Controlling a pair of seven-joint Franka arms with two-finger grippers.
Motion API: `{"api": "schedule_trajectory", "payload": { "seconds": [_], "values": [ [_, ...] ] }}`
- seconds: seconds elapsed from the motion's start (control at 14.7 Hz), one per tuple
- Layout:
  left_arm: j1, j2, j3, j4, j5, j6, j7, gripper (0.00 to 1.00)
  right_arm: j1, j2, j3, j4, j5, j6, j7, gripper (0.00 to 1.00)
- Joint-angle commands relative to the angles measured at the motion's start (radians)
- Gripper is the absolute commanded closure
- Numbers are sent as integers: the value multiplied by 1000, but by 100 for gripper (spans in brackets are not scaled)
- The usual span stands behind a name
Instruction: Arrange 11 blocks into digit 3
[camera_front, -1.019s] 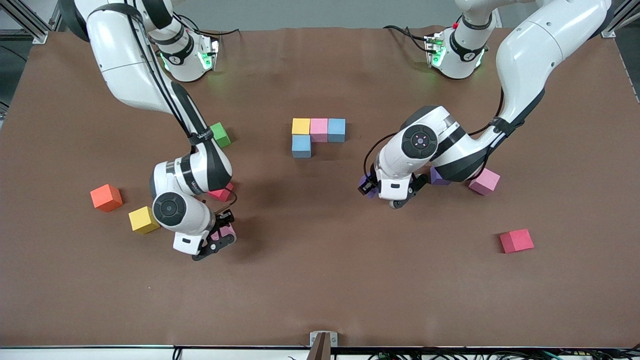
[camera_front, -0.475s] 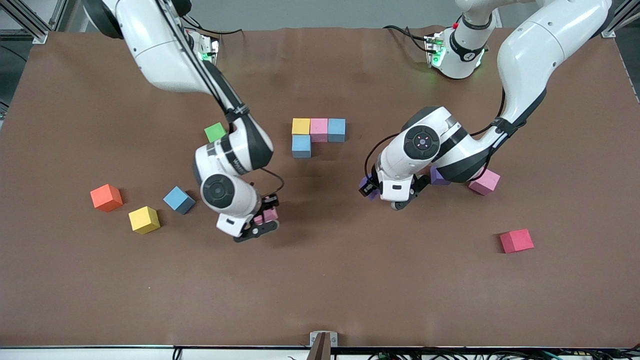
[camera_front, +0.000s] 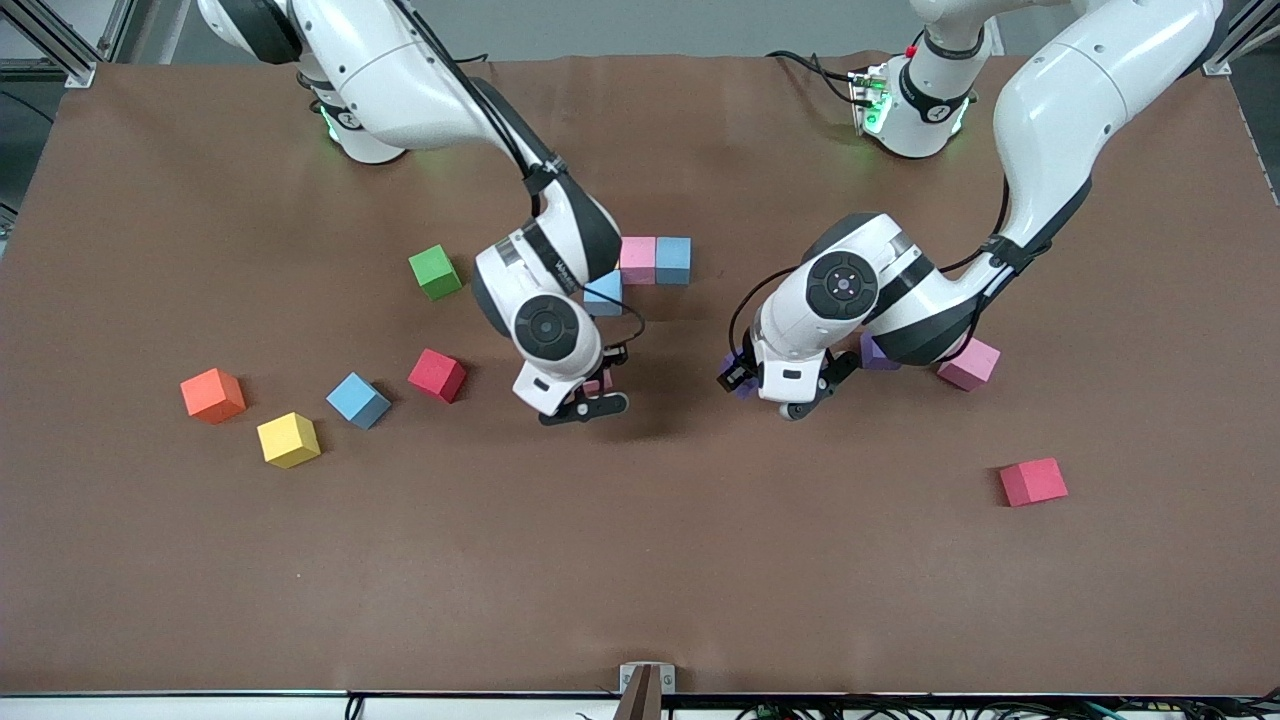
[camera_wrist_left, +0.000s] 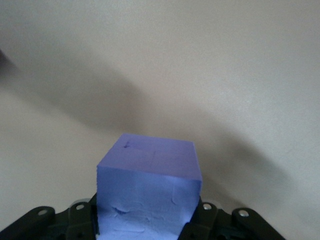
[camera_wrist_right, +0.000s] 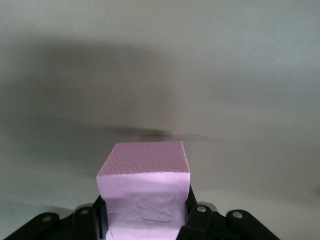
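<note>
Brown table (camera_front: 640, 560) carries scattered cubes: orange cube (camera_front: 212, 394), green cube (camera_front: 435, 271).

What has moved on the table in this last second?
The right pincer, shut on a pink cube, swung from beside the yellow cube toward the built blocks, uncovering a red cube and a blue cube. The left pincer kept its purple cube in place.
</note>
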Motion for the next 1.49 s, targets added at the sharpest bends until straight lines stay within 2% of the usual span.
{"api": "schedule_trajectory", "payload": {
  "seconds": [0.0, 0.14, 0.27, 0.61, 0.88, 1.43],
  "values": [
    [-8, 5, 8, 7, 3, -9, 45, 74, 43, -16, -6, -36, 15, 0, 89, 56],
    [-8, 5, 8, 7, 3, -9, 99, 75, 49, -23, 0, -62, 15, 2, 96, 56],
    [-14, 3, 8, 8, 3, -9, 104, 75, 47, -25, 22, -89, 17, 12, 100, 57],
    [-33, 3, 22, 8, 2, -9, 88, 74, 49, -40, 29, -129, 17, 28, 107, 58],
    [-40, 3, 22, 8, 0, -8, 78, 75, 49, -88, 32, -220, 17, 124, 109, 58],
    [-47, 0, 22, 11, 0, -8, 53, 75, 57, -115, 40, -250, 15, 127, 136, 58]
  ]
}}
